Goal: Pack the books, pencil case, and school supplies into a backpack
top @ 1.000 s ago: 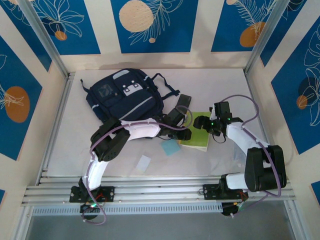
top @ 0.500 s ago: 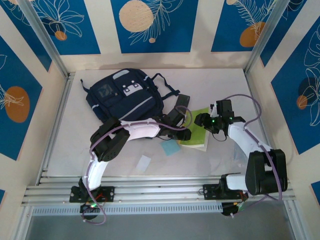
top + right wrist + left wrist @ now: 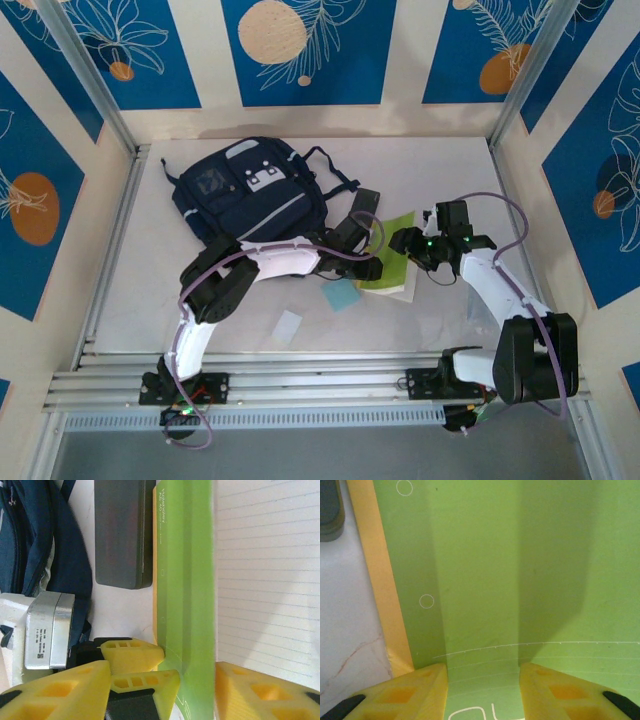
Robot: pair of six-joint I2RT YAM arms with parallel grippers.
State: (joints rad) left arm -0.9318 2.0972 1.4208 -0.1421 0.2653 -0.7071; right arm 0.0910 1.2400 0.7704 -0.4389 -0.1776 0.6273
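Observation:
The lime green book (image 3: 392,262) lies on the yellow-orange book (image 3: 375,580) right of the navy backpack (image 3: 245,190). My left gripper (image 3: 372,265) is open, its yellow fingertips (image 3: 427,680) resting on the green cover (image 3: 485,570). My right gripper (image 3: 408,243) is open around the green cover's raised edge (image 3: 197,605), which leans against its right finger (image 3: 260,690); lined pages (image 3: 270,570) show beside it. The black pencil case (image 3: 365,200) lies between backpack and books. A light-blue pad (image 3: 342,294) and a white piece (image 3: 289,323) lie nearer the front.
The left arm's fingers (image 3: 132,655) sit just left of the green cover in the right wrist view, close to my right gripper's left finger (image 3: 55,690). Backpack straps (image 3: 335,180) trail toward the pencil case. Aluminium rails (image 3: 110,250) border the table on the left and front.
My right gripper has narrowed its jaws and shifted slightly right and up at the green book, whose cover now stands raised. The left arm has stayed put.

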